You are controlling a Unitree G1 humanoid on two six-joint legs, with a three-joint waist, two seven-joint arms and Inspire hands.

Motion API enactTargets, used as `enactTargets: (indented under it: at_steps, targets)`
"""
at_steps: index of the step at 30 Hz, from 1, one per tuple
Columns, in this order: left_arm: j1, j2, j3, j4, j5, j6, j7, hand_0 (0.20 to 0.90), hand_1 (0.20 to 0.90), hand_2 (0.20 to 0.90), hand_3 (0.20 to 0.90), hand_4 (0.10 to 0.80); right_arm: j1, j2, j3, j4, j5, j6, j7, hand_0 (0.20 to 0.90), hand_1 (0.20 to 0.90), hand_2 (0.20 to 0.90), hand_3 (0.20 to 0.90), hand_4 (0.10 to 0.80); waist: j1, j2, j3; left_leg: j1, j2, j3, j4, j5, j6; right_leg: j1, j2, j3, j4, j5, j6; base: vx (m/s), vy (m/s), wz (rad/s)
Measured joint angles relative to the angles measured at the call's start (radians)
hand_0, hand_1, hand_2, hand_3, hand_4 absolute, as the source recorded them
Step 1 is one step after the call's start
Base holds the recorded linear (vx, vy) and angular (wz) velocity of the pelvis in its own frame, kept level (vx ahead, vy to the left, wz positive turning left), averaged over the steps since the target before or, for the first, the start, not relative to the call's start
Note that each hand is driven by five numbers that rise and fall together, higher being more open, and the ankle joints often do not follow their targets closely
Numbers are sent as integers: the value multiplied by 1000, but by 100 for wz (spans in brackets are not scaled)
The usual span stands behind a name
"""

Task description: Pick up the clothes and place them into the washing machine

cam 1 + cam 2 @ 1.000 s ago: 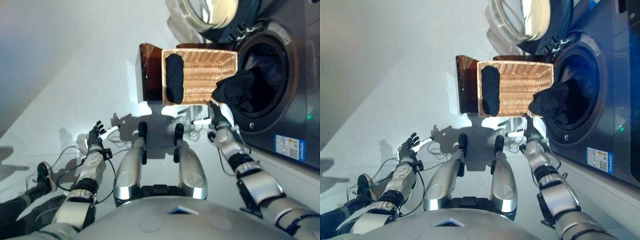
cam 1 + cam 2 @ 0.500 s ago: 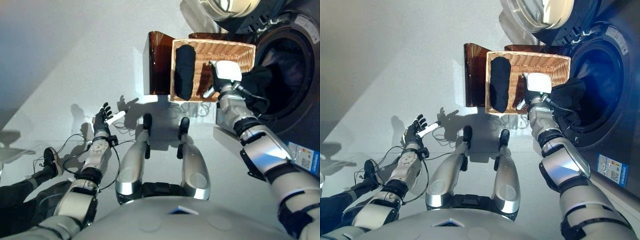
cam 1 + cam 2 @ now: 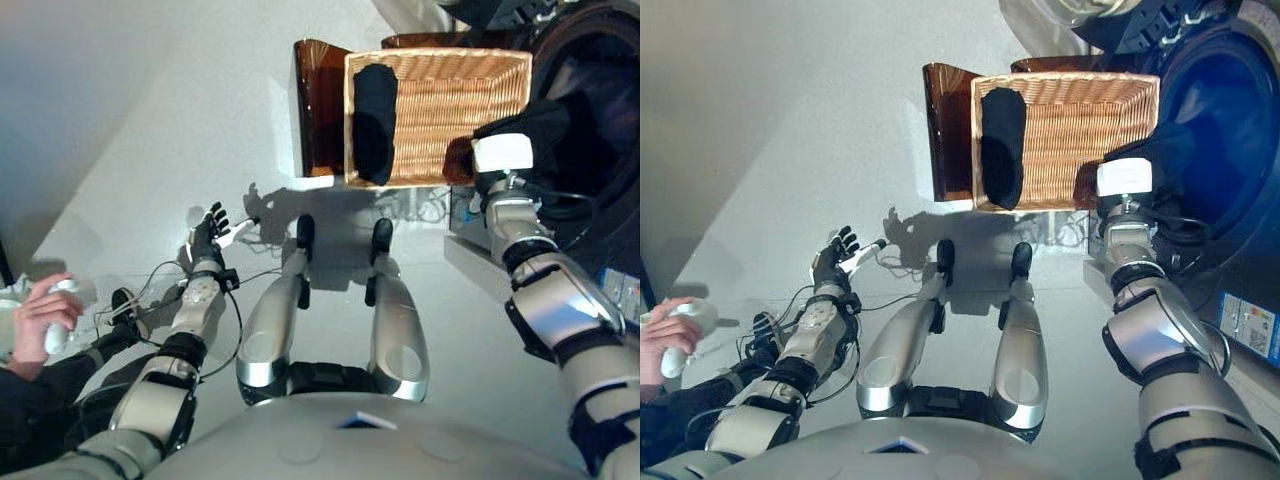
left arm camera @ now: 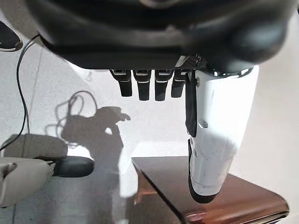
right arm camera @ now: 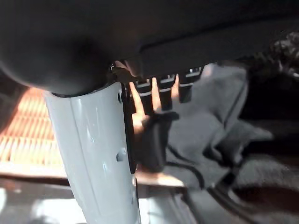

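Note:
The wicker basket (image 3: 450,100) rests on the dark brown box (image 3: 318,110) beside the washing machine (image 3: 1240,260), whose drum (image 3: 1225,95) is open and dark. A black garment (image 3: 375,110) lies along the basket's left side. A dark grey garment (image 3: 535,125) hangs over the basket's right edge into the drum mouth. My right hand (image 3: 500,158) is at that edge; in the right wrist view its fingers (image 5: 166,88) are straight just above the garment (image 5: 205,126), thumb (image 5: 93,154) beside it. My left hand (image 3: 207,238) is open and idle, well above the floor.
A person's hand (image 3: 40,312) holds a white controller at the far left, with a dark sleeve below it. The pale floor (image 3: 150,120) stretches to the left of the box. The left wrist view shows the brown box's corner (image 4: 215,196).
My right hand has moved from over the basket's middle to its right edge by the drum mouth. The camera has shifted. A person's hand has come into view at the left.

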Motion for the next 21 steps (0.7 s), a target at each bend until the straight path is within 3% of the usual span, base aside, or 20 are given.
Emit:
enactTargets:
  at_steps: [21]
  targets:
    - [-2, -16, 10, -12, -11, -13, 21, 900, 900, 900, 900, 800, -97, -65, 48, -137, 0, 21, -2, 900, 900, 900, 900, 800, -31, -1, 24, -62, 1, 26, -13, 23, 2, -104, 7, 34, 48, 1, 0, 3, -9, -3]
